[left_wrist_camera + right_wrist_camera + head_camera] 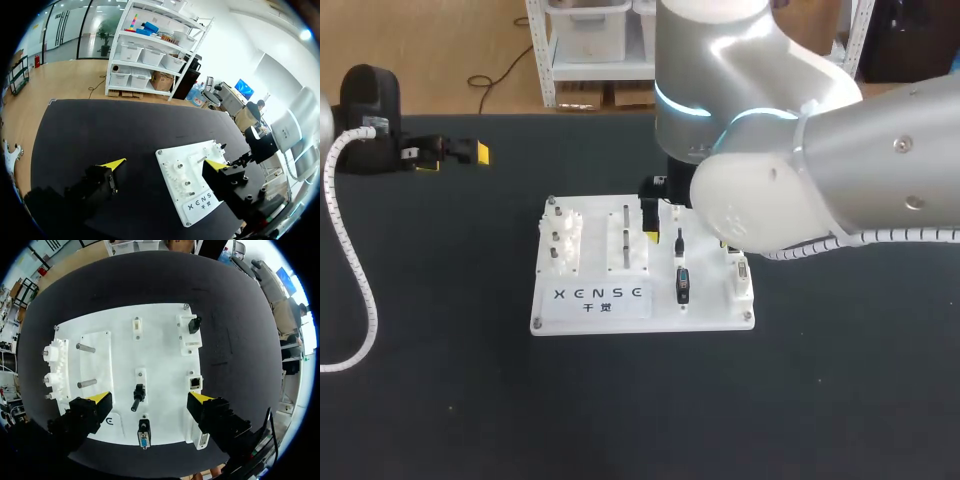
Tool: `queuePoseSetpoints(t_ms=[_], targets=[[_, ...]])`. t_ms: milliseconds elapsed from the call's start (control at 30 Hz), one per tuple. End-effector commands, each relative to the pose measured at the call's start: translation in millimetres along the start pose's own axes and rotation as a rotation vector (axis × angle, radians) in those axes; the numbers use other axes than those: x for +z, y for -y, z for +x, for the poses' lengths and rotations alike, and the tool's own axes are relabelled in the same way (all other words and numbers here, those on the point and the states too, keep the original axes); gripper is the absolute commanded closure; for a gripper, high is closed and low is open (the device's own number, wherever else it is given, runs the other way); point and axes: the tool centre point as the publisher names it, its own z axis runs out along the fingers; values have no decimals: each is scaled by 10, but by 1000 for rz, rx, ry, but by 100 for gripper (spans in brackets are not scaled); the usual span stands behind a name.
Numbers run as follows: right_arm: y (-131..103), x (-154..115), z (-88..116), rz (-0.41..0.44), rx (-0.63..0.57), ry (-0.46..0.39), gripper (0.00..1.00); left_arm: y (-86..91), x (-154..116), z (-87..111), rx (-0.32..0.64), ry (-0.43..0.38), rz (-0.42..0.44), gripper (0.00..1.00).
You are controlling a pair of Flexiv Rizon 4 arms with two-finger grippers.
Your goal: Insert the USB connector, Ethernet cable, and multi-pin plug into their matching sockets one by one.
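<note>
Right gripper (150, 399): jaws spread, holding nothing, poised above the board (165, 340). The black plug (137, 396) sits on the board beneath the gap, untouched. Left gripper (165, 164): spread, empty, over the table (100, 130), well aside.

Risk: an off-centre descent would let one finger knock the plug askew.

Plug's long axis runs crosswise to the jaws, slightly slanted, slim end toward the multi-pin plug (143, 432).

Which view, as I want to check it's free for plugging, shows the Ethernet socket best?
The right wrist view: it looks straight down on the Ethernet socket, unobstructed. In the head view the right arm covers that part of the board; in the left wrist view it cannot be made out.
</note>
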Motion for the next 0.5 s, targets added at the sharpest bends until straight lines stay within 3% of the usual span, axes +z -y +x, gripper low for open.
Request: queuePoseSetpoints(t_ms=[33,233,500], targets=[[5,1,10,-1,2,4,0,0,0,0,0,0,0,0],[-18,23,-57,21,18,8,0,0,0,0,0,0,0,0],[-38,168,10,54,0,8,0,0,0,0,0,0,0,0]])
